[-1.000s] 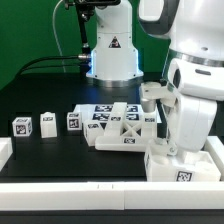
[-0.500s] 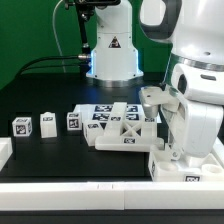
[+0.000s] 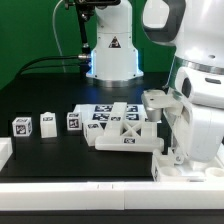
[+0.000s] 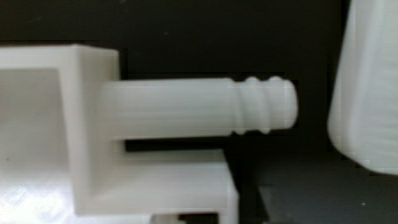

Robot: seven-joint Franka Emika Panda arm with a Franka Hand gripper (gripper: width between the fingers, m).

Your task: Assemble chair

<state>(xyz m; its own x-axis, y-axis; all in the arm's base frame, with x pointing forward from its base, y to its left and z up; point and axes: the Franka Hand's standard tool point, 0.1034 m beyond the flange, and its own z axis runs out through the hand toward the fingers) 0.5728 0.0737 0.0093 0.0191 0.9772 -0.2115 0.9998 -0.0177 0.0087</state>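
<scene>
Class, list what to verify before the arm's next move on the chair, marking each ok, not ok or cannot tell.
1. Threaded peg whole and in view: ok.
2. Peg seated in the white part facing it: not ok, a gap shows.
3. Peg's line-up with that part: cannot tell.
4. Three small blocks clear of the arm: ok.
5. X-braced panel lying flat: ok.

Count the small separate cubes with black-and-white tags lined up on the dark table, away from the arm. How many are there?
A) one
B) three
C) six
B: three small tagged blocks stand apart in a row on the black table, to the exterior view's left of the X-braced panel.
</scene>
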